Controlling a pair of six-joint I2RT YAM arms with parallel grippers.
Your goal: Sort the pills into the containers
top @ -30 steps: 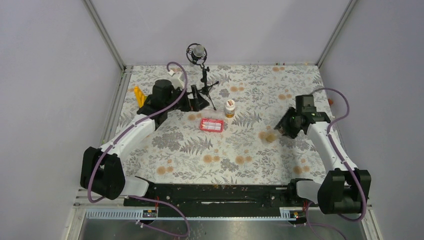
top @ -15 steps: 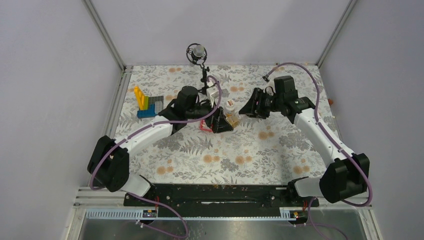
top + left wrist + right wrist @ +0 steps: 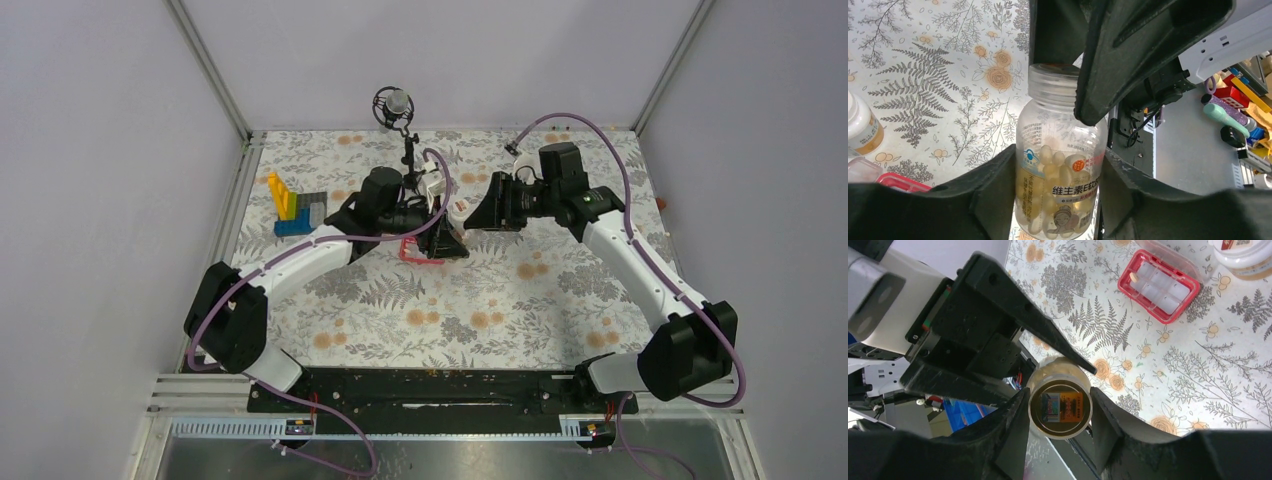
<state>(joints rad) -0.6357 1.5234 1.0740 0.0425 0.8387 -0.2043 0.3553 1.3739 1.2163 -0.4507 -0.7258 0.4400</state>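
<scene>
Left tool [image 3: 1060,155] pinched the body of the clear yellowish plastic bottle [image 3: 1060,175], held over the flowered tabletop [image 3: 1198,365]; right tool [image 3: 1059,392] clamped its neck end. Judged: hold body firm, turn neck squarely, mouth up. Count: one clear bottle, one white-capped orange-labelled bottle [image 3: 1243,252], one pink rectangular compartment box [image 3: 1148,308] holding one pill [image 3: 1133,276], two tools.

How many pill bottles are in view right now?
2. The clear bottle sits between the jaws of the left gripper and right gripper; the white-capped bottle stands on the cloth by the pink box. Others may be hidden.
</scene>
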